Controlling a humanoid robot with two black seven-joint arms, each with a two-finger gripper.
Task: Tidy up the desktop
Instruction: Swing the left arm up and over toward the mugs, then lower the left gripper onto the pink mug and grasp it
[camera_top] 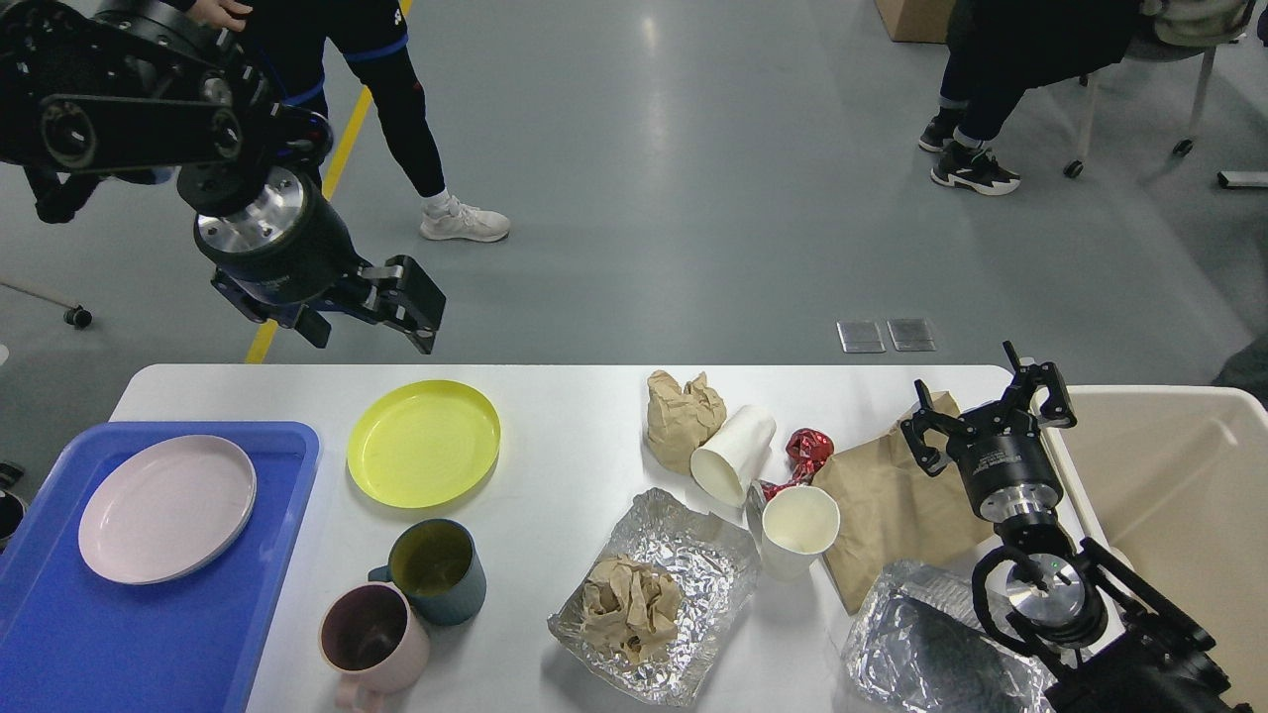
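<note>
The white desktop (565, 436) holds a yellow plate (423, 444), a teal mug (436, 571), a pink mug (371, 634), a crumpled brown paper (682, 416), a lying paper cup (733, 454), an upright paper cup (798, 530), a red wrapper (804, 451), a brown paper bag (887, 515) and foil (693, 550) with a paper ball (629, 606). My left gripper (367, 322) is open and empty, raised above the table's far edge, just behind the yellow plate. My right gripper (983, 411) is open and empty over the bag's right end.
A blue tray (149, 644) at the left holds a pink plate (166, 507). A beige bin (1169, 475) stands off the table's right end. A foil tray (931, 644) lies at the front right. People stand and sit on the floor behind the table.
</note>
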